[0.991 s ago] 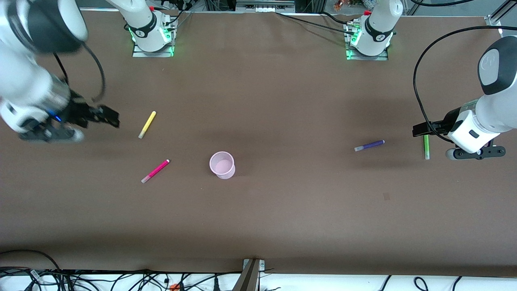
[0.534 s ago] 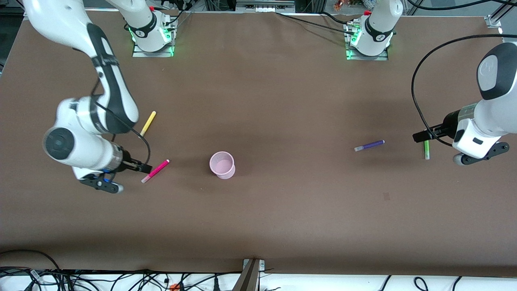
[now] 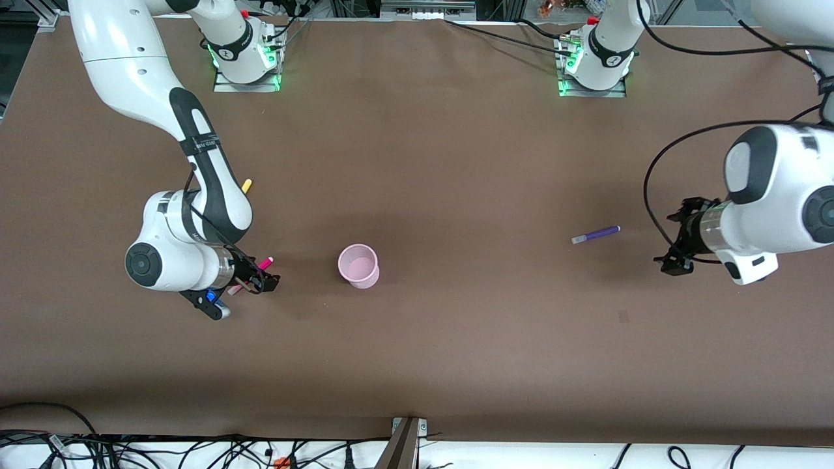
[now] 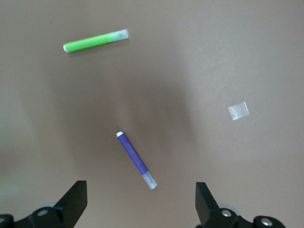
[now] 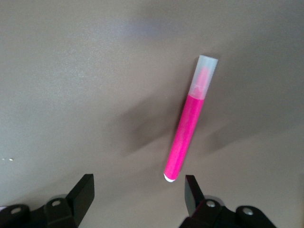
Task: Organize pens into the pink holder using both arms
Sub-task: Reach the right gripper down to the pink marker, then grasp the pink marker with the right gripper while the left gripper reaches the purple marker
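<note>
Pens lie flat on the brown table: magenta pen (image 5: 190, 128), slim with a translucent cap, beneath the right gripper (image 3: 260, 281), jaws apart and low at nine o'clock of the pink holder (image 3: 358, 265); purple pen (image 4: 136, 160) beneath the open, empty left gripper (image 3: 674, 242).

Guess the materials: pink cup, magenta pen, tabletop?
Pink cup: likely thin plastic, with a wall that looks opaque. Magenta pen: smooth plastic barrel with a slight sheen and a clear frosted cap. Tabletop: matte brown sheet, possibly paper or felt; no glare, no grain visible.
</note>
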Motion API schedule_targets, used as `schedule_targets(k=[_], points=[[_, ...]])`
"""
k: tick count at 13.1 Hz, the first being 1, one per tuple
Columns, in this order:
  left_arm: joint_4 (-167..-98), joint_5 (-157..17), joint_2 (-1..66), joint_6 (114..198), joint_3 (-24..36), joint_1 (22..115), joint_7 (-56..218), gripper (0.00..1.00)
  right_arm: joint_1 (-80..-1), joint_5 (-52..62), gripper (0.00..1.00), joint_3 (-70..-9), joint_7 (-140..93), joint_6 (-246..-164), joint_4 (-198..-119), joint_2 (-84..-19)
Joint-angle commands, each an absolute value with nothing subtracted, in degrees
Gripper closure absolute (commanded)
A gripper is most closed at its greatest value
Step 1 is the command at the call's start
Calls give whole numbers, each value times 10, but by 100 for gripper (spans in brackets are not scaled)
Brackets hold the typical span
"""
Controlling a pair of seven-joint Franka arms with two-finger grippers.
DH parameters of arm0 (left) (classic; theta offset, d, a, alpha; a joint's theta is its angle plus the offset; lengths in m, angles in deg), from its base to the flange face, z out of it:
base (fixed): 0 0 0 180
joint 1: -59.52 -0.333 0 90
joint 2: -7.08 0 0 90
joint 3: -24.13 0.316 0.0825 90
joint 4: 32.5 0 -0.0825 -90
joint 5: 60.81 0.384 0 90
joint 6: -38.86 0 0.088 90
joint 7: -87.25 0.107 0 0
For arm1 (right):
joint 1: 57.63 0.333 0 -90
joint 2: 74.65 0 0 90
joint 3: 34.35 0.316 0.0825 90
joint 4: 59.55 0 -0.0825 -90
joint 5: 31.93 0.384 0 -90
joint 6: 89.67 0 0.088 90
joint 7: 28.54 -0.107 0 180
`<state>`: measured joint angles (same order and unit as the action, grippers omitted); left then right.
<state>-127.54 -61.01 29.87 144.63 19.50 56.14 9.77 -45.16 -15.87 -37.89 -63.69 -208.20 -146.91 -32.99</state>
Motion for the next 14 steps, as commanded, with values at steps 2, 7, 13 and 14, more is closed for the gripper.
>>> schedule_targets(k=[2,7,13,14], points=[[-1302,-595,310,1474,192,570,-21,0,-459,-150,18,-379,-655,-2068,-1482,-329],[-1461,-597,275,1619,189,574,-144,0,-454,-158,21,-382,-650,-2098,-1509,-328],[-1562,-595,277,1762,189,578,-290,0,-457,-170,56,-382,-642,-2135,-1520,-323],[-1571,-594,278,1769,189,581,-290,0,-459,-169,64,-382,-629,-2139,-1523,-323]])
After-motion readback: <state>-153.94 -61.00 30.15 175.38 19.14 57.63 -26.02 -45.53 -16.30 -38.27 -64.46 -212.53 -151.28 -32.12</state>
